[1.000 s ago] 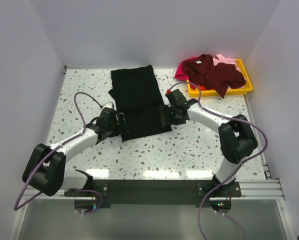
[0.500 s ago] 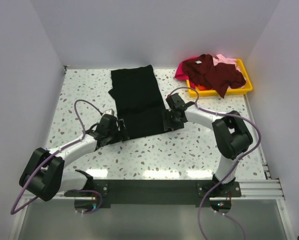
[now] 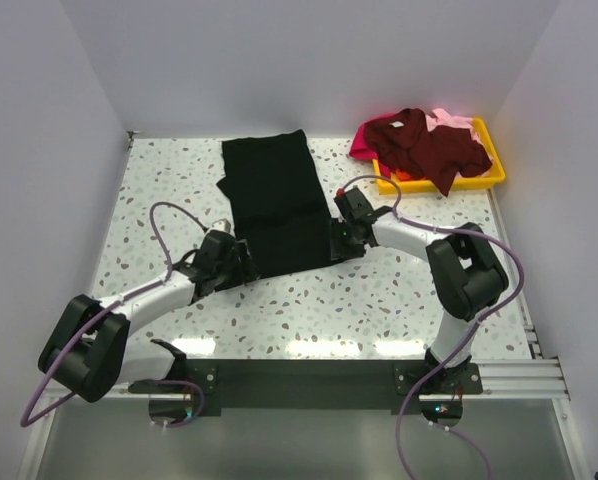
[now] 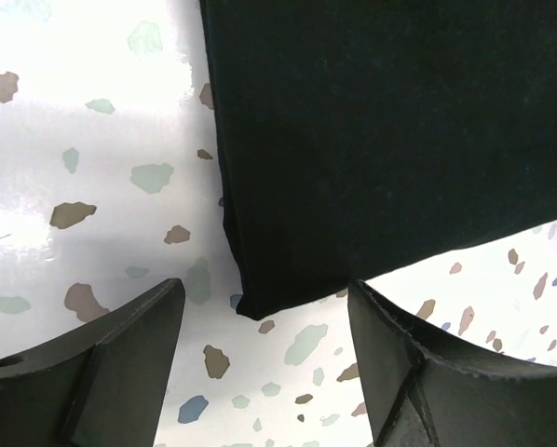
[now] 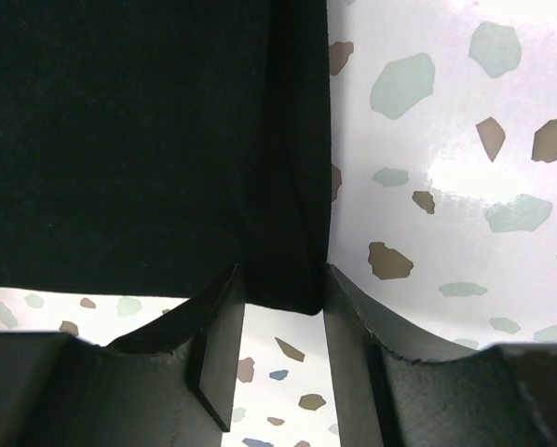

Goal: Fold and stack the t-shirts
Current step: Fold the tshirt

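Observation:
The black t-shirt [image 3: 274,200] lies flat on the table as a long folded strip. My left gripper [image 3: 241,264] is open at its near left corner. In the left wrist view the corner [image 4: 260,298] lies just ahead of the wide-apart fingers [image 4: 120,354], and my left gripper [image 4: 264,298] holds nothing. My right gripper [image 3: 336,240] is at the near right corner. Its fingers [image 5: 353,317] stand narrowly apart on either side of the corner [image 5: 288,279], and the right gripper [image 5: 280,284] is not clamped. The maroon [image 3: 429,145], magenta [image 3: 364,147] and pale pink [image 3: 451,121] shirts are heaped at the back right.
A yellow tray [image 3: 484,182] at the back right corner holds the heap of shirts, which spills over its left rim. White walls close in the speckled table [image 3: 159,200] on three sides. Both arms' cables loop above the table.
My left gripper has moved a little nearer and right, to the shirt's near left corner. My right gripper has settled at the near right corner. The black shirt has not moved.

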